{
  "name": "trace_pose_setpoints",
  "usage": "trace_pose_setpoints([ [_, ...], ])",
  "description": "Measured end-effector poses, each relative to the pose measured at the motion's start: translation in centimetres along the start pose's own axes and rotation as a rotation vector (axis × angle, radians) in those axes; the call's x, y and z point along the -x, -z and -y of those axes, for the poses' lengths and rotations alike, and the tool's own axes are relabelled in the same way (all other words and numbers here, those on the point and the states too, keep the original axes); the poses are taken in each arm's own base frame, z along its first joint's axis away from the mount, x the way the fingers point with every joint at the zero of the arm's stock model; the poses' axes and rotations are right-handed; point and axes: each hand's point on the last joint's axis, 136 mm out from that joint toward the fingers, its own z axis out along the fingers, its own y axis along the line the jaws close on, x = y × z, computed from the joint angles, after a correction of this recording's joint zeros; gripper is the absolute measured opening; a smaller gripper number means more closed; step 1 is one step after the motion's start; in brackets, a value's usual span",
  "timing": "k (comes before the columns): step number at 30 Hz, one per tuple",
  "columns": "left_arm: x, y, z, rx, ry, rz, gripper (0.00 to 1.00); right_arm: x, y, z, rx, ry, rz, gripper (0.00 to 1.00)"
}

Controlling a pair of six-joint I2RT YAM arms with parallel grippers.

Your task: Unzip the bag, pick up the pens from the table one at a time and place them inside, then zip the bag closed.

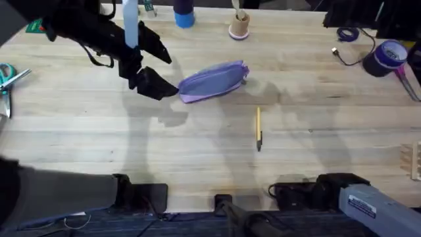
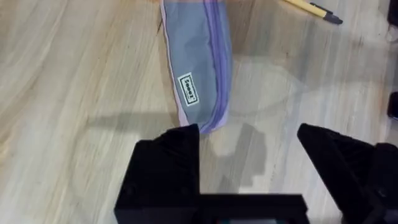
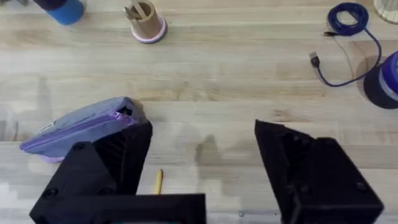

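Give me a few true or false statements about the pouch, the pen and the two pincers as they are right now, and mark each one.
1. The bag lies on the table with its zipper shut. True, as far as the overhead and left wrist views show.
2. The pen is already inside the bag. False: it lies on the bare table, apart from the bag, on the side nearer the arm bases.
3. The left pincer is open at one end of the bag. True.
4. The right pincer is shut on the pen. False: it is open and holds nothing.
5. Scissors lie on top of the bag. False: they lie at the table's left edge.
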Motion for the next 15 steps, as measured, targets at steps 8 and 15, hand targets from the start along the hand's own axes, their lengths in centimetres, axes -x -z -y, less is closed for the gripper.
trace_pose_setpoints([
  [8, -1.7, -3.1, -2.1, -0.090, 0.028, 0.046, 0.982, 0.0, 0.0, 0.0, 0.000, 0.000, 0.000, 0.996],
  [15, -2.0, -4.7, -3.8, -0.093, 0.014, 0.087, 0.983, 0.0, 0.0, 0.0, 0.000, 0.000, 0.000, 0.996],
])
